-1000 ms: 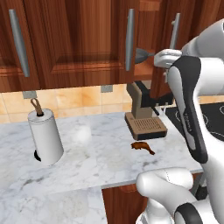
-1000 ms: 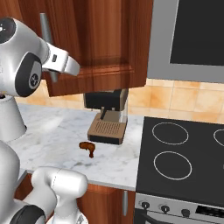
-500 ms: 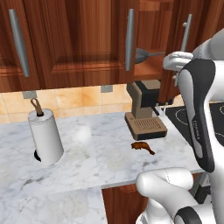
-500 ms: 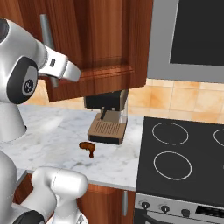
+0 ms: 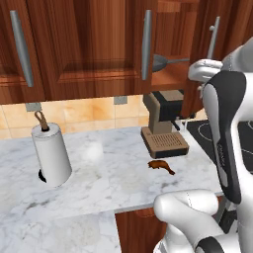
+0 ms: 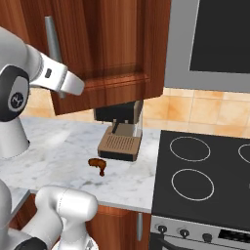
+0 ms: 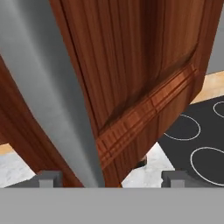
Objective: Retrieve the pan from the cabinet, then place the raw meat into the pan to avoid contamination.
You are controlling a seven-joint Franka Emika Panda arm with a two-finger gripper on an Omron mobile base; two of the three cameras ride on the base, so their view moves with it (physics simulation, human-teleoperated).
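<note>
The cabinet (image 5: 94,49) has its right door (image 6: 122,49) swung out over the counter. Inside, the dark pan (image 5: 162,63) rests on the wooden shelf with its thin handle pointing right. On the marble counter, the raw meat (image 5: 161,166) (image 6: 97,165) lies just in front of the coffee machine. In the hand view my gripper (image 7: 109,179) is open. The door's silver bar handle (image 7: 52,100) runs up between the tips, nearer the left one, and nothing is gripped. That bar handle (image 5: 212,37) stands just above my wrist in the left base view.
A tan coffee machine (image 5: 165,123) stands under the open cabinet. A paper towel roll (image 5: 51,153) stands at the counter's left. The black stove (image 6: 205,171) lies to the right, with a microwave (image 6: 215,39) above it. The open door juts out over the counter.
The cabinet door has swung further open. My gripper, shut on the bar handle before, has opened and let it go.
</note>
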